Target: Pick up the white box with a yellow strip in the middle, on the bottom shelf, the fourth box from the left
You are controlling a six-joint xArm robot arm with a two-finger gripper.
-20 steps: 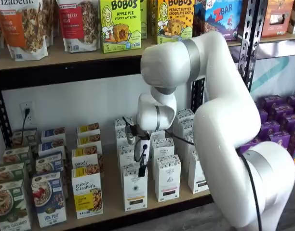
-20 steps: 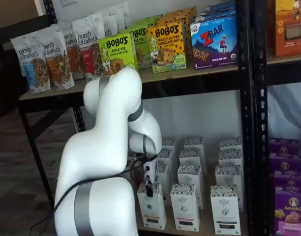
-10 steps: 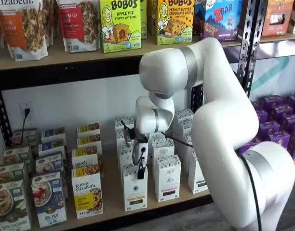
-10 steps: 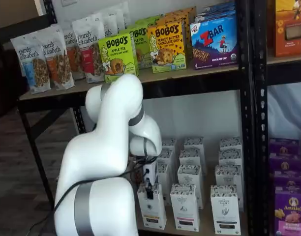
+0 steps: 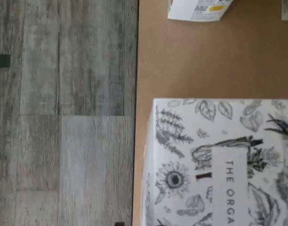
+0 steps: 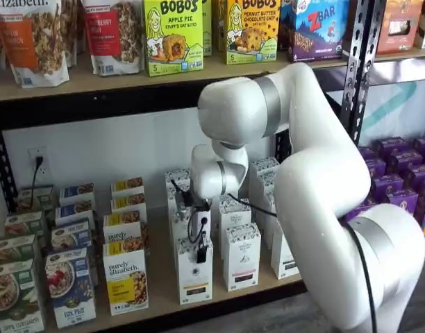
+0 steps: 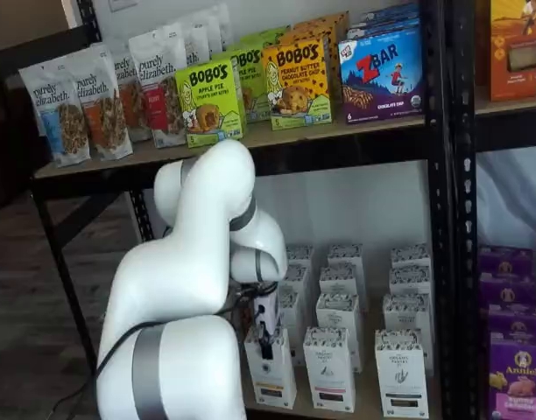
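The hand (image 6: 201, 255) is hanging at the top of the white box (image 6: 194, 272); its fingers are parted. The box is standing front-row on the bottom shelf (image 6: 164, 298). Probably light, stiff cardboard, best pinched across its narrow top. Only the carton behind is close to it.

Boxes (image 6: 242, 255) on bottom shelf (image 6: 160, 284)

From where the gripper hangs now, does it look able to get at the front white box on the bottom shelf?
Probably yes. The gripper hangs right at the top of the front white box on the bottom shelf, with nothing between them. Its fingers are open.
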